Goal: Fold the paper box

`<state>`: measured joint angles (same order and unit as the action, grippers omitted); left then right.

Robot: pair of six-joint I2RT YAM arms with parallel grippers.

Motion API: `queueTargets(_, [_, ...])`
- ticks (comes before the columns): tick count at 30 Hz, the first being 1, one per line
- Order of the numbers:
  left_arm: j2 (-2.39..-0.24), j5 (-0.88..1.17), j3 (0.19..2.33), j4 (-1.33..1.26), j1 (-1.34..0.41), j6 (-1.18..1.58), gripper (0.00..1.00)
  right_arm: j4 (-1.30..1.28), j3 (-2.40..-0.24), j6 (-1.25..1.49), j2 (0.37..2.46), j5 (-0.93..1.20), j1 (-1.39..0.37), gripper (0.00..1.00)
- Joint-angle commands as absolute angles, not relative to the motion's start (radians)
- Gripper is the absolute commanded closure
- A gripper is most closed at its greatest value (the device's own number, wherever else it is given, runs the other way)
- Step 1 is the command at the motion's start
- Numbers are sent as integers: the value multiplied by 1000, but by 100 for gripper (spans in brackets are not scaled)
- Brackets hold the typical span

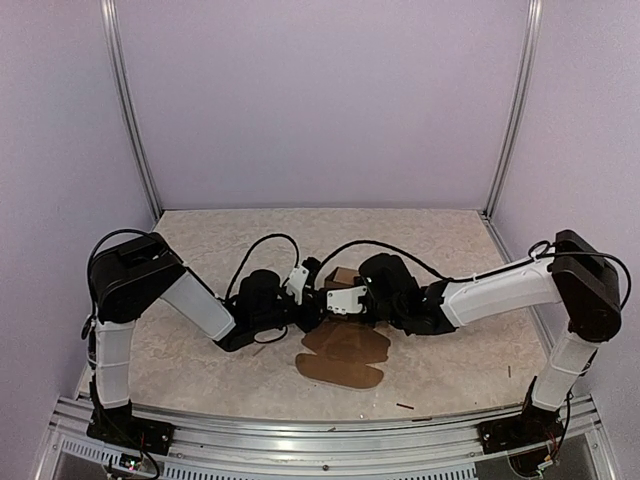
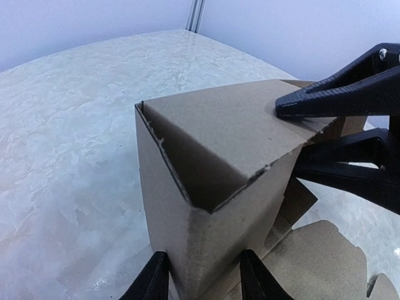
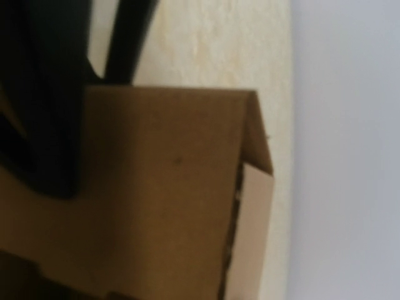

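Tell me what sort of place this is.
Probably a robot lab test cell: plain pale walls held by aluminium posts, a marble-patterned tabletop, and a left arm and right arm bolted to a metal rail, working on a brown paper box.

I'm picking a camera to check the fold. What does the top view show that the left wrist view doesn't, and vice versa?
Only top: left arm, right arm, a dark scrap near the front edge. Only left wrist: the edges of the folded top panel, left tool fingers flanking a corner of the box. Both: box, its flat flaps, table, right tool.
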<state>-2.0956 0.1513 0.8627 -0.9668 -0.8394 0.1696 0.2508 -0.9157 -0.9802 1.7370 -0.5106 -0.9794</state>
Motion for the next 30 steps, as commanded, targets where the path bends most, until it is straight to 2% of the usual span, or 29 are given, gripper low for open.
queueTargets(1, [-2132,107,875,-996,-839,151,62,19,-990,-835,1698,-421,-973,71])
queueTargets(11, [-2135,108,881,-1013,-838,136,63,-273,-1166,-688,1664,-200,-876,62])
queueTargets(21, [-2159,102,902,-1016,-834,117,65,-446,-1251,-643,1636,95,-745,59])
queueTargets(25, [-2157,99,905,-1012,-834,104,65,-516,-1372,-627,1679,221,-651,56])
queueTargets(30, [-2158,108,913,-999,-834,92,65,-628,-1572,-581,1831,386,-543,52])
